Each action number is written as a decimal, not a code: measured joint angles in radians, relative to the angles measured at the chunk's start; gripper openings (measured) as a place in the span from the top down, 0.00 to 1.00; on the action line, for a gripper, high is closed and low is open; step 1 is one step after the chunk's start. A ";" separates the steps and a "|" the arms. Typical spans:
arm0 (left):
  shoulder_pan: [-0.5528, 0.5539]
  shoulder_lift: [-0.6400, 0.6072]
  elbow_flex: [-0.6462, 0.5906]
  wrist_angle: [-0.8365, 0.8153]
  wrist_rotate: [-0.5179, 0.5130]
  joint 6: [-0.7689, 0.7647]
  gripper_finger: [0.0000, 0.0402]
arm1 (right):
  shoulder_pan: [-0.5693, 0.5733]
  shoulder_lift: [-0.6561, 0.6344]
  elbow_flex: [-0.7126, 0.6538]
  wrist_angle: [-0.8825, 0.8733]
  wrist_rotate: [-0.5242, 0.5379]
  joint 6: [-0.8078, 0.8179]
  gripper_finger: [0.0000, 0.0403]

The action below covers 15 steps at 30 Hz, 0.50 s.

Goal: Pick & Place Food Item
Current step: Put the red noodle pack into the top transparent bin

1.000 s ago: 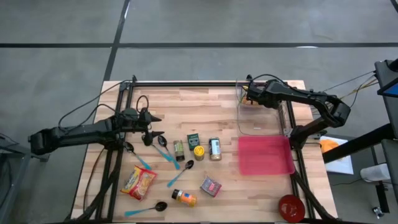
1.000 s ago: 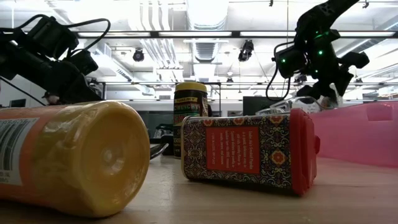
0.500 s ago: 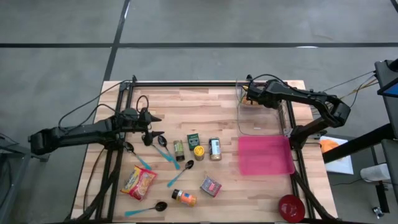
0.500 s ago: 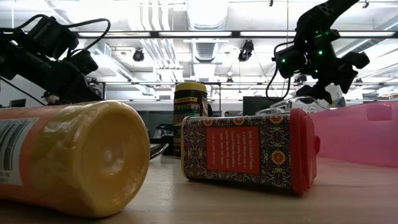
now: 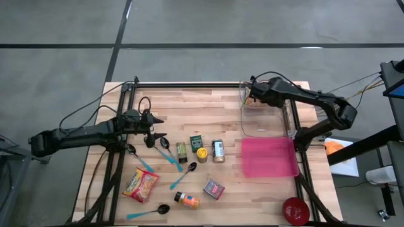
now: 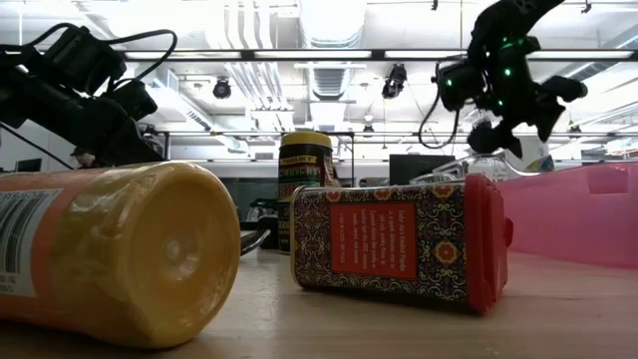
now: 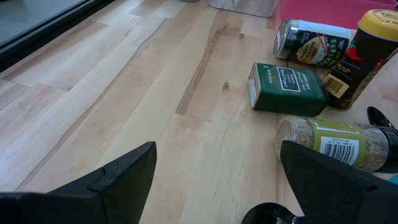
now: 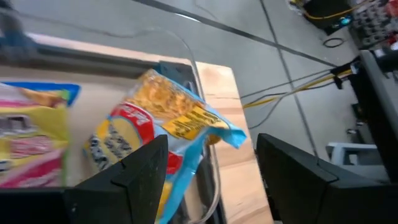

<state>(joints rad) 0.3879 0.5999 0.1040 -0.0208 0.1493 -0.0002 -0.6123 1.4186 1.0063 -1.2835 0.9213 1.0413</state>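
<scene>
1. Right now, the right hand (image 5: 250, 94) is hovering over the far corner of the clear bin (image 5: 268, 129) at the worktop's (image 5: 208, 104) back right, fingers parted with nothing between them.
2. The food item, a blue and yellow snack bag (image 8: 168, 118), is lying inside that bin against its wall, beside another yellow packet (image 8: 31, 137).
3. To finish this release well, I would judge the hand should be lifting straight up, keeping its fingers wide so they are not snagging the bag's crinkled edge.
4. The left hand (image 5: 154, 128) is waiting wide open and empty near the worktop's middle left, facing the jars (image 7: 311, 68).
5. Compared with a second ago, the right hand is sitting higher and a little farther back in the level view, and its fingers are standing wider; the left arm is unchanged.
</scene>
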 joint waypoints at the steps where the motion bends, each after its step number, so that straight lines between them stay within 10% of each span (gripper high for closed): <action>1: 0.000 0.000 0.000 0.000 0.000 0.000 0.14 | 0.006 -0.007 0.011 0.000 -0.006 -0.005 0.39; 15: 0.000 0.000 0.000 0.000 0.000 0.000 0.14 | 0.252 -0.106 0.144 0.053 -0.025 -0.092 0.39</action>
<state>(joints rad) 0.3882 0.5999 0.1040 -0.0207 0.1493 -0.0002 -0.3599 1.3130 1.1507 -1.2301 0.8967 0.9488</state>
